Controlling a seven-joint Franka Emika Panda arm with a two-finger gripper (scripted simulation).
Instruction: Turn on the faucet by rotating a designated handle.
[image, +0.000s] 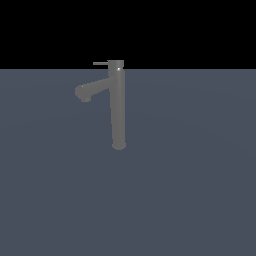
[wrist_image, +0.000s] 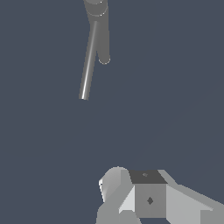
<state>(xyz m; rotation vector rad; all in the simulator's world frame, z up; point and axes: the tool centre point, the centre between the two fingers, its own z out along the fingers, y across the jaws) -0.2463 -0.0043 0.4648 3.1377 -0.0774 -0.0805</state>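
The faucet (image: 118, 107) stands upright on the flat grey-blue floor (image: 190, 190), a slim grey column. Near the column's top a thick spout (image: 91, 90) angles downward toward the exterior view's left. Above that spout, on the small cap crowning the column, the handle (image: 100, 63) juts level toward the same side, a thin rod.

From my wrist camera I look down on the faucet; the spout (wrist_image: 88, 63) shows as a long bright rod reaching out from the column. My gripper (wrist_image: 144, 197) hangs well apart from the faucet, touching nothing. Only pale blocky parts of me show, so I cannot tell how wide my jaws stand; nothing is visibly held.
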